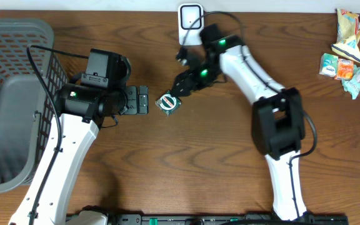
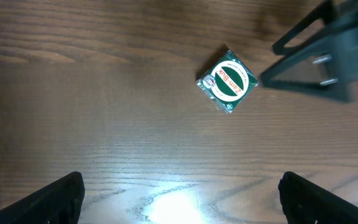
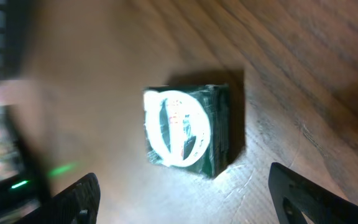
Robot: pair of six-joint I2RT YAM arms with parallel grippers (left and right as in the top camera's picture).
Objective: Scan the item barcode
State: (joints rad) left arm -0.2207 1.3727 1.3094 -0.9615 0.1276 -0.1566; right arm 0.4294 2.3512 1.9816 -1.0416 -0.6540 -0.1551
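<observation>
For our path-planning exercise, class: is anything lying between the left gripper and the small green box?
Nothing visible does. Only bare table lies between the left gripper and the green box; the right gripper hangs at the box's far side.

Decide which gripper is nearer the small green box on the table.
Right. The right gripper hangs open just beside the green box; the left gripper, also open, sits farther off on its other side.

Brown wood-grain table
</observation>
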